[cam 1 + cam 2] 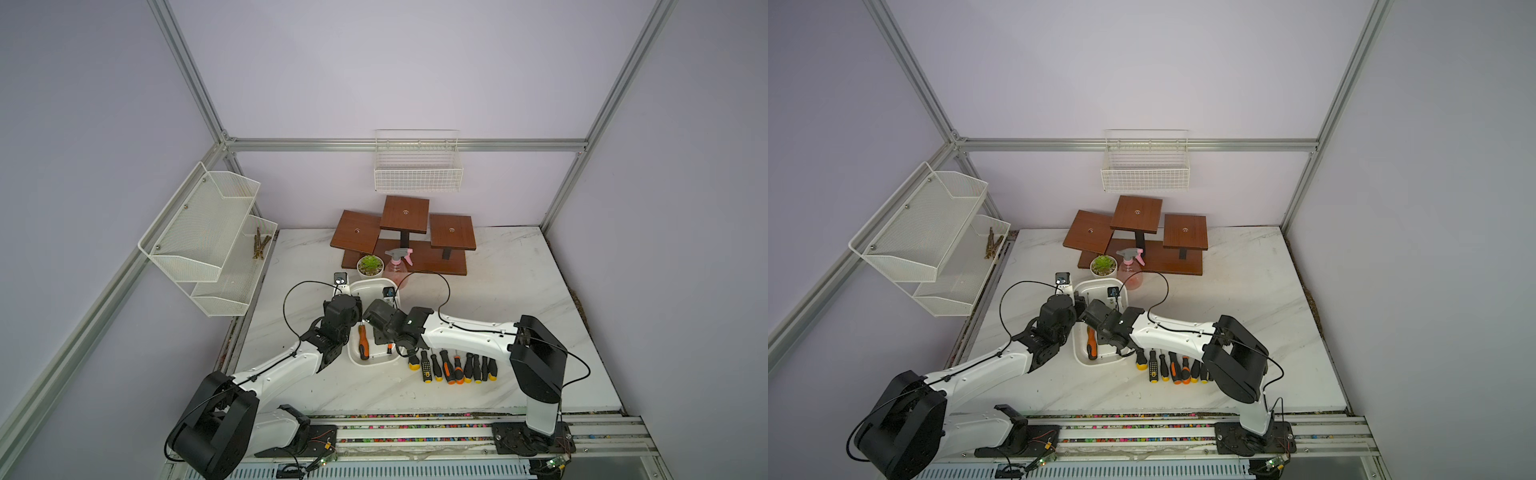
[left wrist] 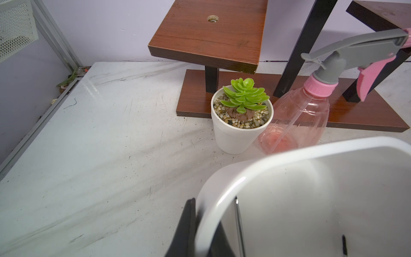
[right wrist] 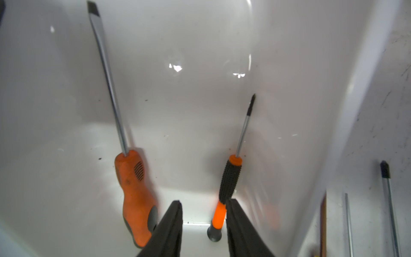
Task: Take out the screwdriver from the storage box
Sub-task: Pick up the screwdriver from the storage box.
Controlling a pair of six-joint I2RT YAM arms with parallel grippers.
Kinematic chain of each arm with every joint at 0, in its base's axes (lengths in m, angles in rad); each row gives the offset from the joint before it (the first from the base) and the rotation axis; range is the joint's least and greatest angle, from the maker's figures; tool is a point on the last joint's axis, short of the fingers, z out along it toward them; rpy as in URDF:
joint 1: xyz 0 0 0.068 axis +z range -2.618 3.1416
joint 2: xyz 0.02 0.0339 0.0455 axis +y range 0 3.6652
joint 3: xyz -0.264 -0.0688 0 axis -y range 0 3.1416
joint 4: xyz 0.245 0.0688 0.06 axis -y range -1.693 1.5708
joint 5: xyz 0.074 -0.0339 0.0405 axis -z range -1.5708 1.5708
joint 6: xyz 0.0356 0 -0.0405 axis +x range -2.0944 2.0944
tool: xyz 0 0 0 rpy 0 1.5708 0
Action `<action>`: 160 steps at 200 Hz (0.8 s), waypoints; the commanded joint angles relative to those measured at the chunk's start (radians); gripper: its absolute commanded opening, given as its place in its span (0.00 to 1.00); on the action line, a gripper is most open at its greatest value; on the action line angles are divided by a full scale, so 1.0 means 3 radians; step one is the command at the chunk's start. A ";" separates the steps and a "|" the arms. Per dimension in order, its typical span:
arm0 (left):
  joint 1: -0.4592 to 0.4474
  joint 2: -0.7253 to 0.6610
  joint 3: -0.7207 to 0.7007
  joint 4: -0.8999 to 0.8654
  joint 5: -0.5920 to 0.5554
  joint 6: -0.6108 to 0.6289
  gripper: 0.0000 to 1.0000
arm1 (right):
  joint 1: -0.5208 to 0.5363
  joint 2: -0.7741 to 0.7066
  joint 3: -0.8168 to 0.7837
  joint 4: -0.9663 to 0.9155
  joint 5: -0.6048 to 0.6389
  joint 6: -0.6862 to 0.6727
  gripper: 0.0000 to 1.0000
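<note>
1. Screwdrivers, two of them, lie on the floor of the storage box. The box is a glossy white plastic tub with rounded corners and a rolled rim. It stands on the white, marble-veined table.
2. The flat-blade screwdriver is the larger one. It has a bulbous orange handle with a ribbed patch and a grey butt. Its long steel shaft ends in a dark flat tip.
3. The precision screwdriver is slim, with a black knurled grip, an orange collar and waist, and a round grey cap. Its thin shaft points toward the box's side wall, and the dark tip is close against that wall.
4. The right pincer is down inside the box with its black fingers spread, pinching nothing. The precision screwdriver's orange waist lies in the gap just beside one finger; whether they touch I cannot tell. The flat-blade handle lies outside the other finger.
5. The left pincer is pressed together on the box's wall, one black finger outside the rim and one inside.
6. A row of screwdrivers lies on the table beside the box. Their handles are black with yellow or orange parts.
7. Beyond the box stand three things:
   - a white succulent pot topped with gravel
   - a translucent pink spray bottle with a grey trigger head
   - a dark wooden stand with square shelves on black posts
</note>
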State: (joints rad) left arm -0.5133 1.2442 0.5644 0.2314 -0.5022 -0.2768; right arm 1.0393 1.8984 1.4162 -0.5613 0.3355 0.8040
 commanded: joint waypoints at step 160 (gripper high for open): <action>-0.0018 -0.0039 0.0031 0.0168 -0.0088 0.0058 0.00 | -0.0315 0.0354 -0.0244 0.0320 -0.0294 0.0308 0.40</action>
State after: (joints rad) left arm -0.5133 1.2446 0.5644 0.2234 -0.5312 -0.2726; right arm 0.9749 1.9503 1.3800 -0.4210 0.2459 0.8768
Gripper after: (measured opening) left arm 0.088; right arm 0.395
